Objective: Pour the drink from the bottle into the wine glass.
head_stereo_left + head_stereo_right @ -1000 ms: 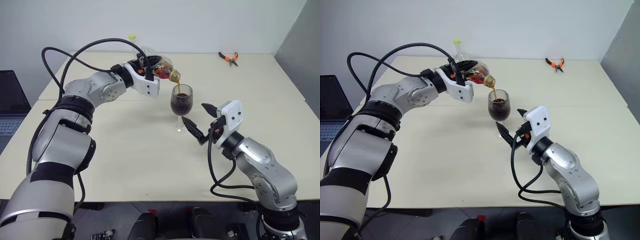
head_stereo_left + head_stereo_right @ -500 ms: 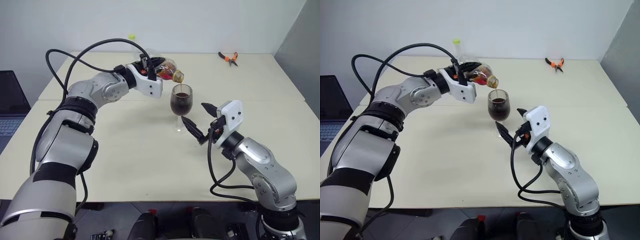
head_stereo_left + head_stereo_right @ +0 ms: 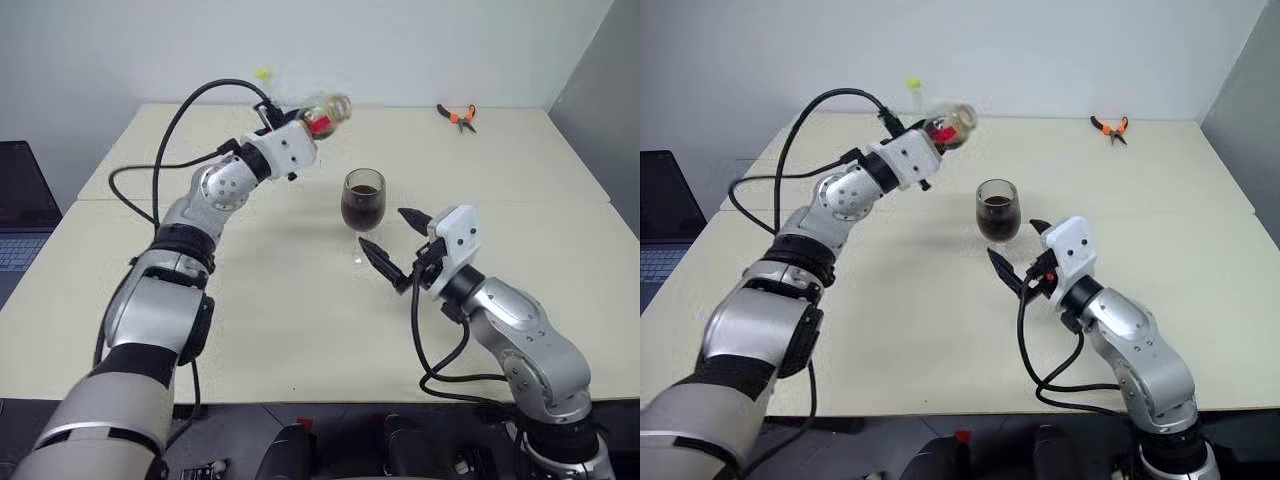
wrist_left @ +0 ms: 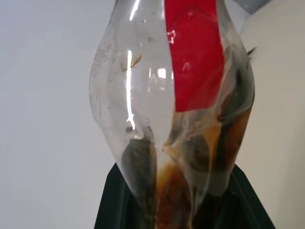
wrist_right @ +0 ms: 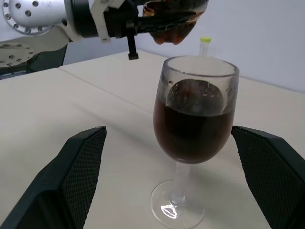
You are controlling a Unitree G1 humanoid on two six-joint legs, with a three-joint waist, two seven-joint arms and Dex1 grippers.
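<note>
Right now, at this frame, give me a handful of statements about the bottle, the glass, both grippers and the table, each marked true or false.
1. The left gripper is shut on the bottle. True.
2. The wine glass is empty. False: the dark drink fills much of its bowl.
3. The right gripper is clamped on the glass stem. False: its jaws stand open on either side of the glass, touching nothing.
4. Orange-handled pliers lie at the table's far side. True.
5. The bottle's mouth is over the glass, pouring. False: it is held up and away, with no stream.
</note>
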